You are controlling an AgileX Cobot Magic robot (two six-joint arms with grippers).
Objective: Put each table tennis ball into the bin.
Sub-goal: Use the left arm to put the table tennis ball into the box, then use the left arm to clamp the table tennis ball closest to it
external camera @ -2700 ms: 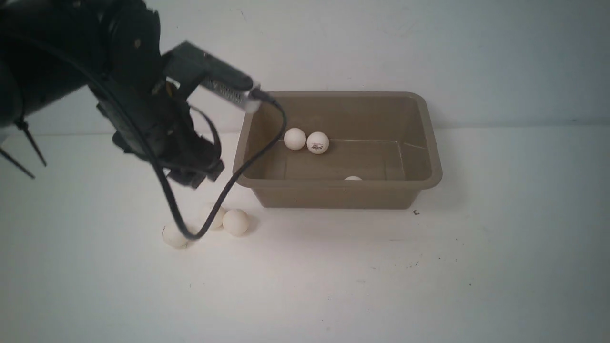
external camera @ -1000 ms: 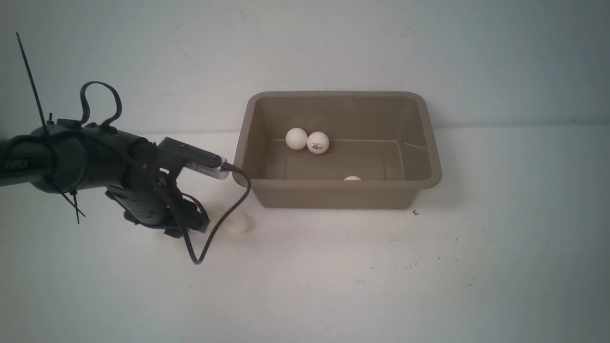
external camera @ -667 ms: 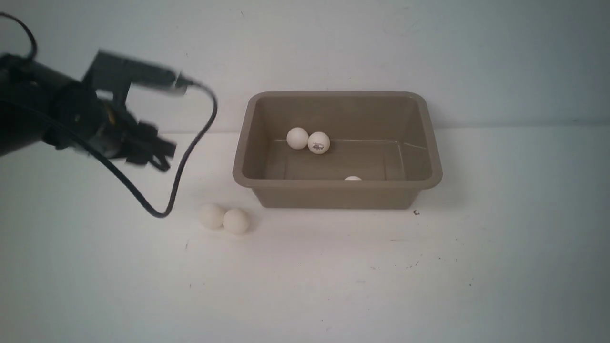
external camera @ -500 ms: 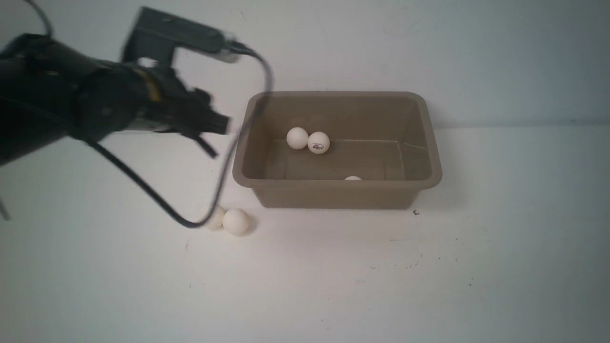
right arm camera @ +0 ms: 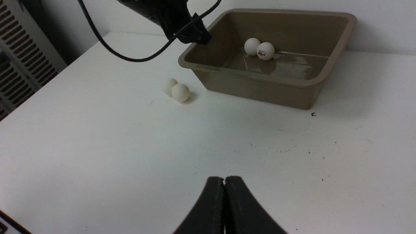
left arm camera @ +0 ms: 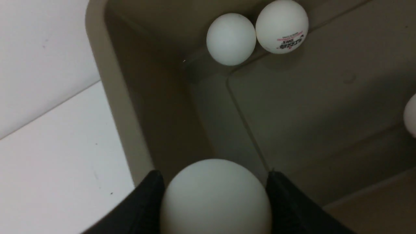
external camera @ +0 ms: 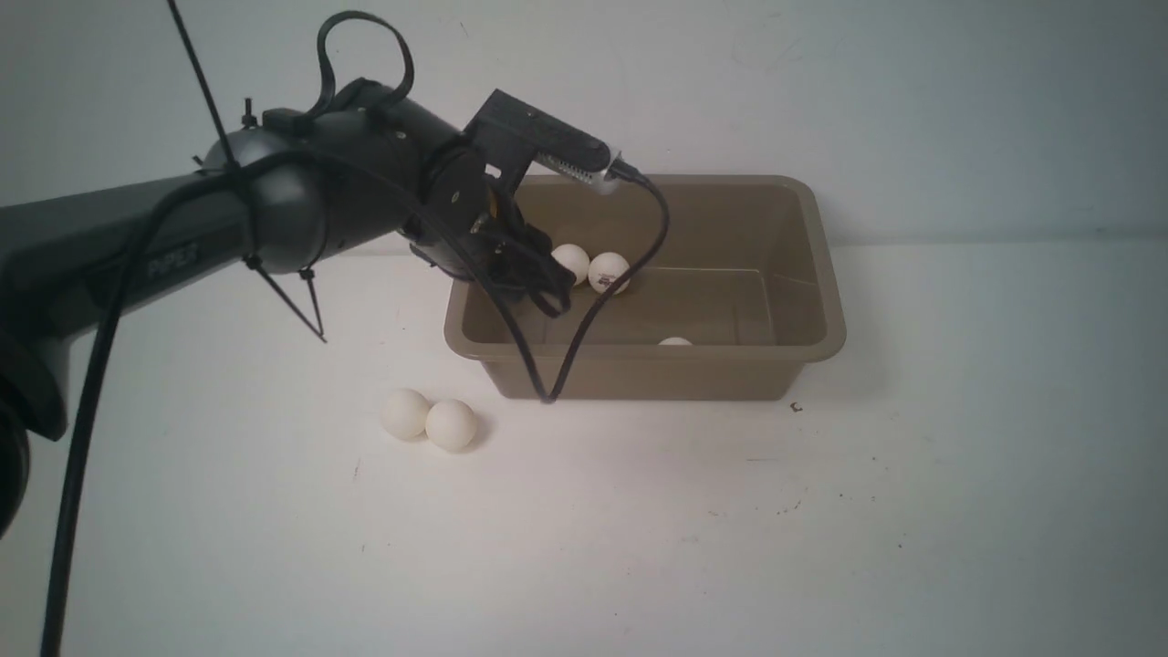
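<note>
The left gripper (left arm camera: pixel 214 177) is clamping a table tennis ball (left arm camera: pixel 216 201) over the bin (external camera: pixel 826 274), just inside its left wall, so the drop is calling only for parting the jaws.

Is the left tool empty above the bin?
No, the left tool is shut on a table tennis ball, just inside the rim of the bin.

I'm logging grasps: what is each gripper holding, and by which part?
The left gripper holds a table tennis ball, pinched across its opposite sides between the jaws, above the bin. The right gripper is shut on nothing.
</note>
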